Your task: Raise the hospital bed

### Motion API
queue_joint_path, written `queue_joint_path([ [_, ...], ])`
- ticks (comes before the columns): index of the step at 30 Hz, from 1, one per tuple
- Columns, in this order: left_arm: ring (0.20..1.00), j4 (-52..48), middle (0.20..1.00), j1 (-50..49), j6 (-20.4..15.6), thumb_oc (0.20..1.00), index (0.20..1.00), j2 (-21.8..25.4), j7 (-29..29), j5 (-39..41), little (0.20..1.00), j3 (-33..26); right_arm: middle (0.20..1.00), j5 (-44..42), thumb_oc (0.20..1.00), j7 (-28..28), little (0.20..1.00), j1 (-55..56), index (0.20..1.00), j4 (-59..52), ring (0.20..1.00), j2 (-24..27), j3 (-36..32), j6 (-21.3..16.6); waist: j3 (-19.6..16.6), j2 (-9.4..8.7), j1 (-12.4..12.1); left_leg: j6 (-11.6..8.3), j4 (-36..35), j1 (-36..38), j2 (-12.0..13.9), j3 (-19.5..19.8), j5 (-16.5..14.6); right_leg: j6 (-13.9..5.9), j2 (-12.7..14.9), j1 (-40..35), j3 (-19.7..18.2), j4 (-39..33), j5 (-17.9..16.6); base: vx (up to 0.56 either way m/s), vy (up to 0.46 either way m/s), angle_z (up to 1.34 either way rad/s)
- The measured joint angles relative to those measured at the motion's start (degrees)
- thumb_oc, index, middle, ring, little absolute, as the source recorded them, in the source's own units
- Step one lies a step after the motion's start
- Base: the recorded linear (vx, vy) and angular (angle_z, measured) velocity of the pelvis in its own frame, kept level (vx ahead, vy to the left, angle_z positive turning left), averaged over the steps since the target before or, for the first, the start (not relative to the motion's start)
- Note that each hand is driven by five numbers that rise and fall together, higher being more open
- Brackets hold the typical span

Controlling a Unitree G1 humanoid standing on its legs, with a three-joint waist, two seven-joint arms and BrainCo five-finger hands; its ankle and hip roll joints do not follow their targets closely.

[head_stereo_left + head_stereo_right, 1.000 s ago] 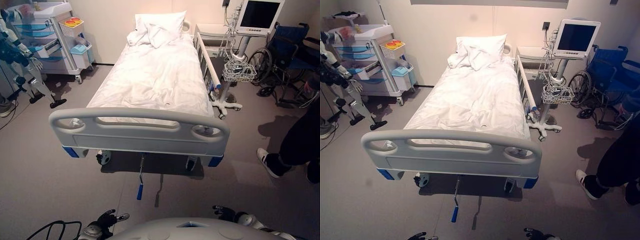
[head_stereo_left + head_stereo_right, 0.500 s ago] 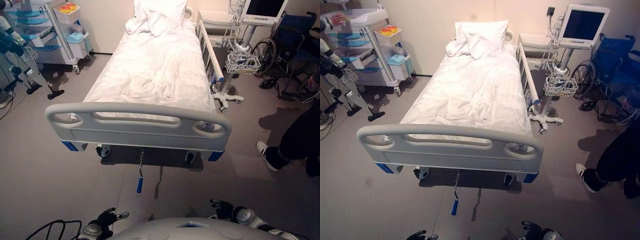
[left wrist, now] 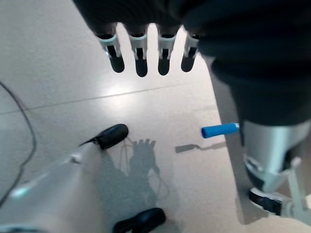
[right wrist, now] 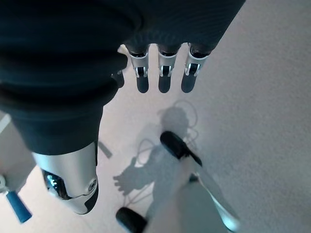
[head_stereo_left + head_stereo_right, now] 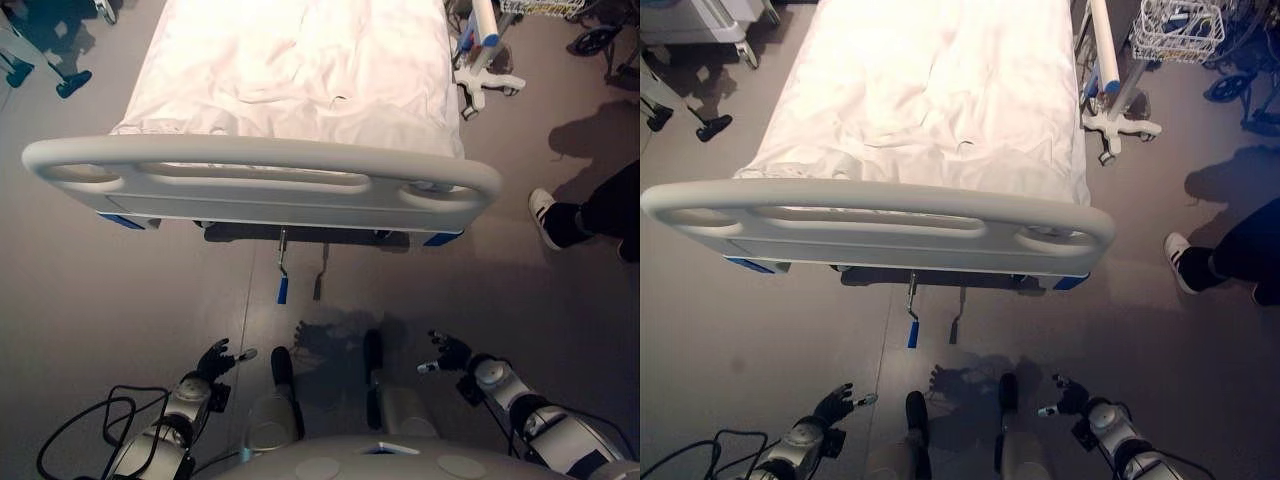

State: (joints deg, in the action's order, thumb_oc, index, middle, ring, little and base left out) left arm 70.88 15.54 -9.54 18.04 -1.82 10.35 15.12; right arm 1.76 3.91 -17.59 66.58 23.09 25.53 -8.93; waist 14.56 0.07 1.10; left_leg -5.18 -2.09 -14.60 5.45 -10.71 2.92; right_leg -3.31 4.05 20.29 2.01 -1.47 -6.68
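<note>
The hospital bed [image 5: 300, 70] with white sheets stands ahead, its grey footboard [image 5: 260, 178] facing me. Under the footboard a metal crank with a blue grip [image 5: 282, 290] hangs towards the floor. Its dark shadow lies on the floor just to its right. My left hand [image 5: 215, 360] is low over the floor, short of the blue grip and to its left, fingers [image 3: 141, 53] straight and holding nothing. My right hand [image 5: 448, 352] is at the lower right, fingers [image 4: 165, 73] straight and holding nothing. The left wrist view shows the blue grip [image 3: 219, 130] past the hand.
A person's dark leg and white shoe [image 5: 548, 215] stand right of the bed's foot. A wheeled monitor stand [image 5: 1120, 110] with a wire basket [image 5: 1175, 25] is beside the bed's right rail. A cart [image 5: 700, 25] is at the far left.
The camera has tipped down and come closer, so the bed's head and pillow left the picture. Both hands now show further up from the bottom edge, fingers spread.
</note>
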Motion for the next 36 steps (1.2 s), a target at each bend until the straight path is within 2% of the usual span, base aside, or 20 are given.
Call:
queue_joint_path([
  [4,1.000,-0.83,1.000,5.62,-0.46,1.000,1.000,0.47,-1.89,1.95,1.000,0.92,1.000,-0.22,1.000,-2.33,1.000,-4.98,1.000,-3.45,1.000,0.06,0.22,-1.37,3.53,-0.41,1.46,0.20,0.85,-5.50,-0.19,-0.12,0.73,0.16,0.23,6.21,-0.11,2.11,-0.23,-0.13,-0.033,-0.04],
  [6,1.000,-1.72,1.000,8.39,-1.08,1.000,1.000,0.85,-2.90,3.80,1.000,1.15,1.000,-0.80,1.000,-3.37,1.000,-6.89,1.000,-5.60,1.000,0.72,1.68,-2.02,4.21,-0.88,2.34,0.17,1.96,-9.52,-0.10,-0.04,0.77,0.18,0.23,10.71,0.15,3.77,-0.21,-0.09,-0.041,-0.06],
  [7,1.000,-2.33,1.000,10.80,-1.31,1.000,1.000,1.40,-3.38,4.80,1.000,1.12,1.000,-1.43,1.000,-4.04,1.000,-8.93,1.000,-6.84,1.000,0.83,1.98,-2.47,5.82,-1.27,2.63,0.21,2.14,-11.52,-0.12,0.01,1.25,0.60,0.29,12.75,0.13,4.12,-0.54,-0.06,-0.030,-0.01],
  [13,1.000,-4.23,1.000,19.14,-2.21,1.000,1.000,1.23,-6.22,9.22,1.000,1.86,1.000,-3.46,1.000,-6.72,1.000,-13.73,1.000,-9.04,1.000,1.18,2.71,-3.39,7.96,-1.91,3.38,-0.08,4.01,-21.24,0.43,0.85,1.80,1.25,0.00,22.05,0.46,5.67,-1.07,-0.04,-0.041,0.02],
  [17,1.000,-6.28,1.000,22.11,-3.25,1.000,1.000,2.37,-7.62,11.38,1.000,2.15,1.000,-4.20,1.000,-8.57,1.000,-15.92,1.000,-13.98,1.000,2.49,3.57,-4.54,10.06,-2.21,4.61,-0.19,5.15,-24.96,0.38,2.24,1.84,1.28,0.15,25.26,0.99,6.48,-1.07,-0.01,-0.020,0.08],
  [20,1.000,-7.15,1.000,26.52,-3.70,1.000,1.000,3.81,-9.26,13.60,1.000,2.63,1.000,-4.72,1.000,-10.05,1.000,-17.22,1.000,-14.71,1.000,2.56,4.07,-4.90,10.34,-2.49,5.04,-0.21,6.71,-29.87,0.42,3.14,1.87,1.28,0.27,29.50,1.35,7.56,-1.06,0.03,-0.022,0.07],
  [26,1.000,-7.15,1.000,31.76,-3.80,1.000,1.000,8.01,-11.20,14.16,1.000,3.96,1.000,-5.14,1.000,-11.22,1.000,-17.74,1.000,-15.96,1.000,2.66,4.77,-5.45,11.29,-2.77,5.95,-0.30,7.09,-34.17,0.45,4.30,2.22,1.41,0.26,33.15,1.79,7.71,-1.10,0.03,-0.018,0.06],
  [36,1.000,-6.56,1.000,35.01,-3.86,1.000,1.000,9.68,-12.39,14.15,1.000,6.10,1.000,-5.93,1.000,-11.99,1.000,-18.25,1.000,-16.92,1.000,3.01,5.70,-6.21,11.34,-2.78,6.43,-0.41,7.51,-38.13,0.60,5.17,2.29,1.41,0.23,36.48,2.06,7.80,-1.10,0.00,-0.004,0.00],
])
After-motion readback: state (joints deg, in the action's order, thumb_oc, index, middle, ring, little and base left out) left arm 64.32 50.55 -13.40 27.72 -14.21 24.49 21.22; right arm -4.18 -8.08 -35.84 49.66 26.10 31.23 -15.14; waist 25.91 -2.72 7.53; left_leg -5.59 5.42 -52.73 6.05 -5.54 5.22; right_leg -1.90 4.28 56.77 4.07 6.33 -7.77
